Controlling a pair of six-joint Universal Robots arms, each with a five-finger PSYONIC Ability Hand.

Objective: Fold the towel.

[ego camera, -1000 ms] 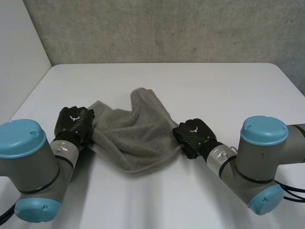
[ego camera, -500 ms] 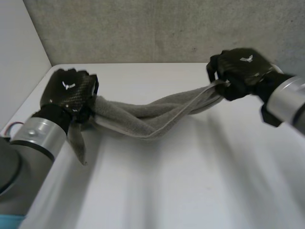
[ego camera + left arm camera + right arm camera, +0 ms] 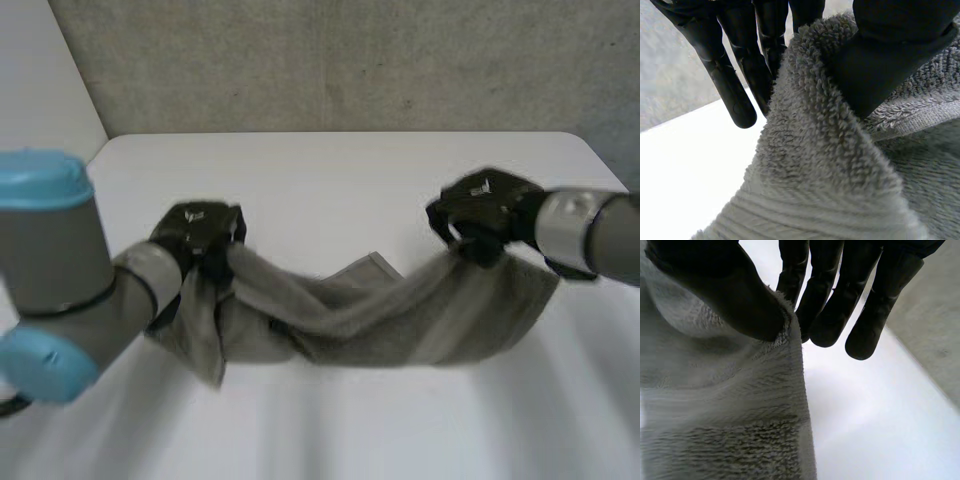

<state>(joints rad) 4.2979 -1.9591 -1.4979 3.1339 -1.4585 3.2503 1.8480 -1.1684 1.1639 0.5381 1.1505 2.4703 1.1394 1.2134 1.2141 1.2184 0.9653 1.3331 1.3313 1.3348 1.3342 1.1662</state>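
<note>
A grey towel [image 3: 380, 322] sags above a white table [image 3: 330, 185], its ends pinched by the left hand [image 3: 200, 235] and right hand [image 3: 483, 212]; a grey concrete wall [image 3: 350, 60] stands behind.

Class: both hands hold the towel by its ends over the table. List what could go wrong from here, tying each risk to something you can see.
1. The left hand and the right hand each pinch only a little of the towel between thumb and fingers, so it might slip out.
2. The towel sags twisted and bunched between the hands, so it may land creased.
3. A flap hangs below the left hand and could tuck under.
</note>
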